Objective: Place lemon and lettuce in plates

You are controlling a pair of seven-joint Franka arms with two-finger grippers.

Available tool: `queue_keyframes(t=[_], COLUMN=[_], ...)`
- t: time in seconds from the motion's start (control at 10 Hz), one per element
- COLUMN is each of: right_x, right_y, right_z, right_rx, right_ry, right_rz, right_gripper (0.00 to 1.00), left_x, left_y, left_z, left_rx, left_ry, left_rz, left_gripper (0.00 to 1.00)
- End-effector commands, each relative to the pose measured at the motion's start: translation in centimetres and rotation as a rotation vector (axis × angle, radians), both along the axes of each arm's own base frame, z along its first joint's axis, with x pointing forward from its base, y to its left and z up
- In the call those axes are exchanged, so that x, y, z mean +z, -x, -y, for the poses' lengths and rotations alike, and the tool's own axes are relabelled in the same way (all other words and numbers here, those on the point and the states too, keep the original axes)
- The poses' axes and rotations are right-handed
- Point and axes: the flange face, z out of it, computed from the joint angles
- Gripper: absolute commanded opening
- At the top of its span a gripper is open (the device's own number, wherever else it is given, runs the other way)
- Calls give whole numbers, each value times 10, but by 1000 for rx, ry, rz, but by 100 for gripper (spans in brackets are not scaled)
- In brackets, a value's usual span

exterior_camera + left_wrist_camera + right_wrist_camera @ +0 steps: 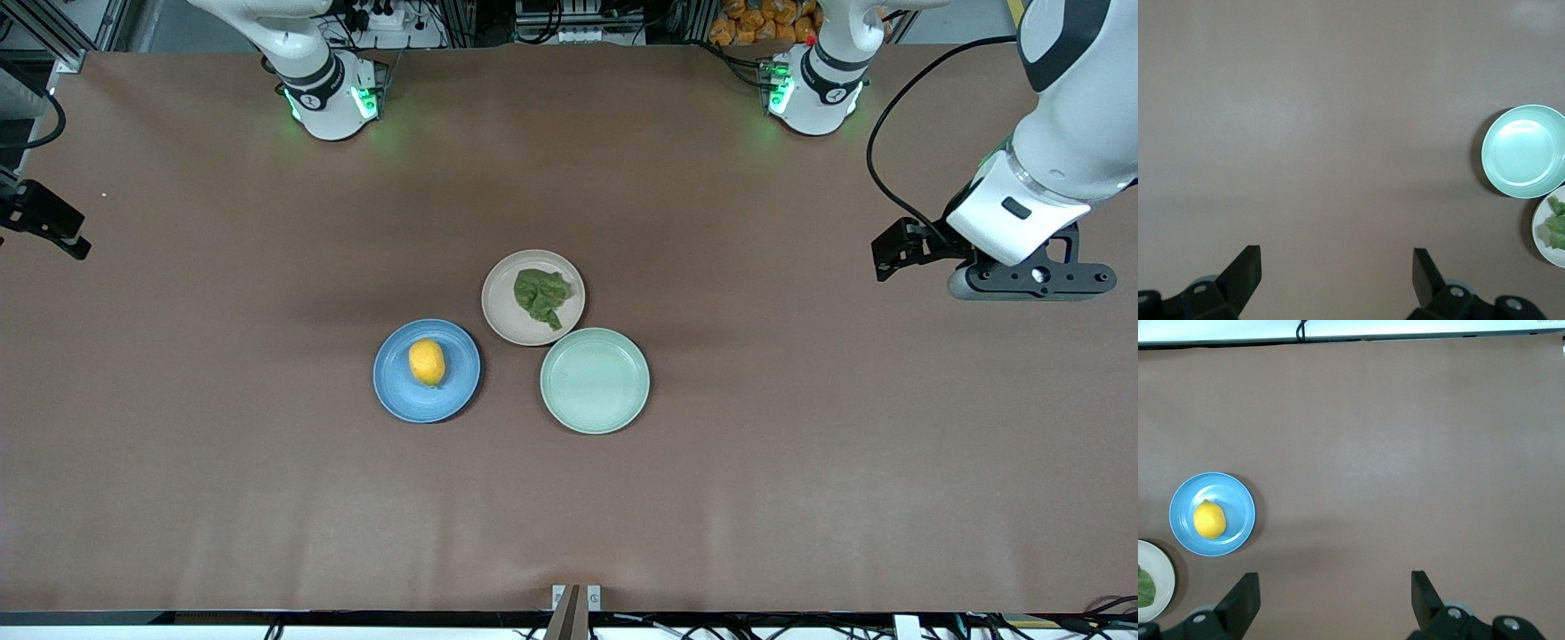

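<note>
- The lemon [427,362] lies in the blue plate [396,393], a little off the plate's middle, with bare blue rim showing all round it; the right wrist view shows the same pair, lemon [1209,520] on blue plate [1238,499].
- The lettuce [541,296] sits crumpled in the beige-pinkish plate [503,311], filling the part of it toward the left arm's end of the table.
- The 3 plates cluster near the table's middle. The beige-pinkish plate is farthest from the front camera; the blue plate lies nearer that camera and toward the right arm's end.
- The pale mint-green plate [595,380] holds nothing and nearly touches the beige-pinkish plate's rim.
- The left gripper [1337,270] hangs over bare brown table [800,462] toward the left arm's end, well apart from the plates. Its 2 fingers stand wide apart with only tabletop between them.
- In the left wrist view, the mint-green plate [1523,152] and an edge of the beige-pinkish plate [1542,235] with lettuce [1557,225] show.
- The right gripper [1335,590] waits over bare table toward the right arm's end, its fingers spread wide and gripping nothing; in the front view only a dark part of it shows at the picture's edge [40,218].
- No brand, label or writing can be read on the plates, food or grippers.
</note>
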Motion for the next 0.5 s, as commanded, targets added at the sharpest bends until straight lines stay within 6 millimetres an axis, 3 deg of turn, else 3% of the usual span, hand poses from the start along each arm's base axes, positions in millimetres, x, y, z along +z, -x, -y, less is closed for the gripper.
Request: queue_keyframes(t=[0.0,0.4], right_x=[3,2], right_y=[0,1], right_z=[2,1], right_rx=[-8,-18], right_ry=[12,-1], right_rz=[-7,-12], right_gripper=[100,100], left_x=[2,2], left_y=[1,2], left_z=[0,0], left_rx=[-17,-15], left_ry=[-19,-18], left_rz=[-3,-3], left_gripper=[100,100])
